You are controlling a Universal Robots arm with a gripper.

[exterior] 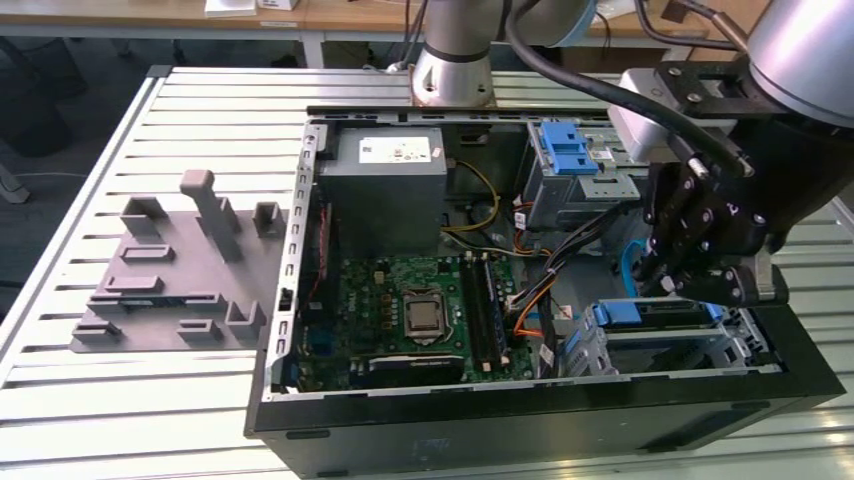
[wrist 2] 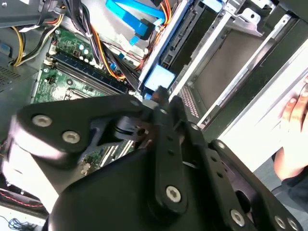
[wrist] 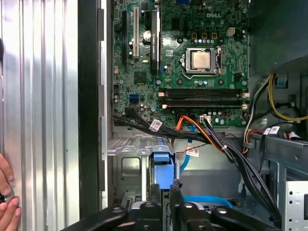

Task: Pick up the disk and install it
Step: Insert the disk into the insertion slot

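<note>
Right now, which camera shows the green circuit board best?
The first wrist view: the green circuit board faces the camera almost whole. The exterior view shows it obliquely inside the computer case; the second wrist view catches a slanted part.

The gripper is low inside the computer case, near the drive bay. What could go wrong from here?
1. The cables run close by the gripper; it may snag or pull one.
2. A person's hand lies on the table beside the case, probably within the arm's reach.
3. The disk sits in a tight metal bay; a skewed push could jam it.
</note>
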